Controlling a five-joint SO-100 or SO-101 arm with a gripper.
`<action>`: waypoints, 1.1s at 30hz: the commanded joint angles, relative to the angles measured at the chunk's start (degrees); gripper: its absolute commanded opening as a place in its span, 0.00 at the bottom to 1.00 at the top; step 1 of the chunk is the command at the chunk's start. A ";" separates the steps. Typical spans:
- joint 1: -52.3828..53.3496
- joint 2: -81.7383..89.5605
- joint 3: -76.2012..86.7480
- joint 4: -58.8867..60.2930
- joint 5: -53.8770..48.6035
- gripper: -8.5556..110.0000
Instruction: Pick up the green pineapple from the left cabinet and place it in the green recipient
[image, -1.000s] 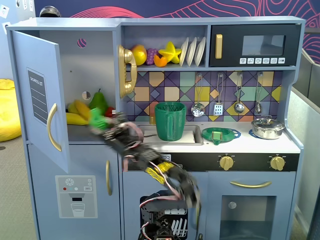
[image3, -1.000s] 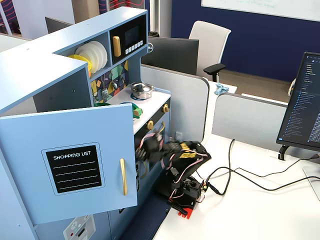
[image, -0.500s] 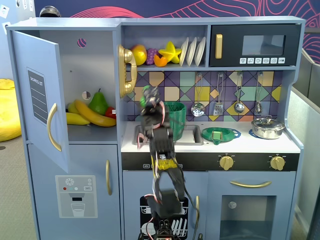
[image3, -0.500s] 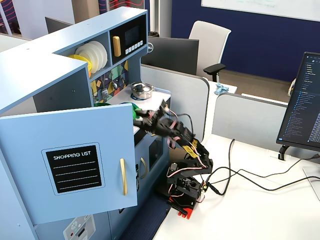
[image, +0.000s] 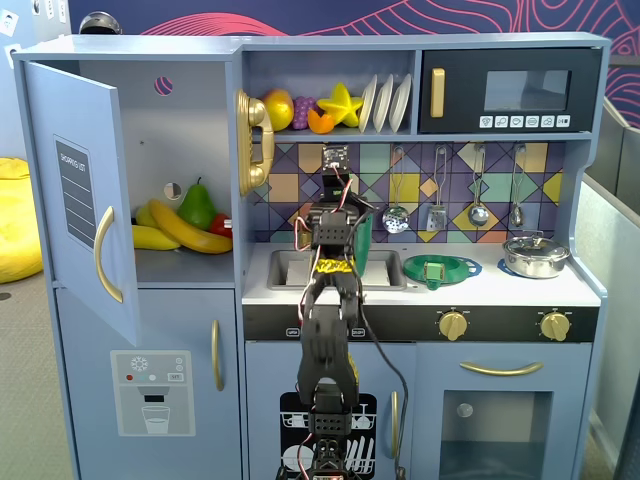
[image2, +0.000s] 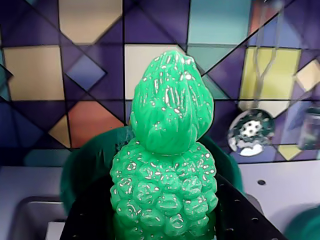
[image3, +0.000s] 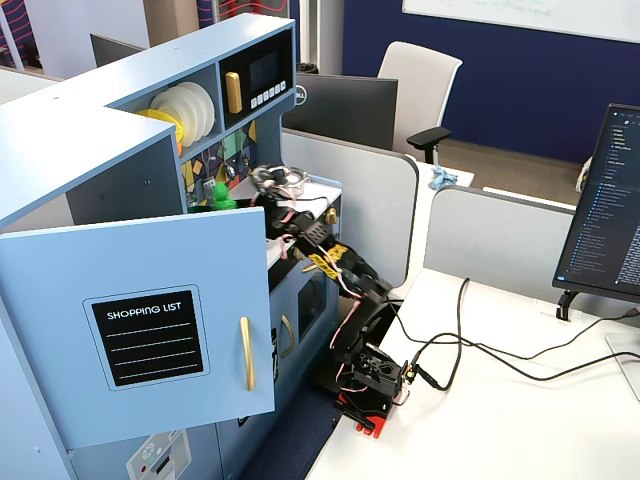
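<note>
In the wrist view the bumpy bright-green pineapple (image2: 165, 185) stands crown-up between my black fingers (image2: 97, 220), so my gripper (image2: 165, 217) is shut on it. The dark-green cup (image2: 87, 162) sits right behind and below the pineapple, with its rim showing on both sides. In a fixed view my gripper (image: 338, 205) hovers over the sink area, with part of the cup (image: 363, 238) showing beside it; the pineapple is hidden by the arm there. The light-blue left cabinet (image: 75, 190) has its door open. From the side, the pineapple (image3: 222, 195) shows as a green spot by the backsplash.
Bananas (image: 185, 228) and a dark-green pear (image: 197, 205) lie in the open cabinet. A sink (image: 290, 265), a flat green strainer dish (image: 440, 268) and a silver pot (image: 535, 256) are on the counter. Utensils (image2: 248, 130) hang on the tiled backsplash. The open door (image3: 150, 330) juts out to the front.
</note>
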 joint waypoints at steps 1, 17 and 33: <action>-0.53 -5.63 -10.28 -1.49 -1.93 0.07; -1.14 -9.84 -10.28 -9.58 1.41 0.37; -2.46 49.57 51.59 16.79 0.53 0.31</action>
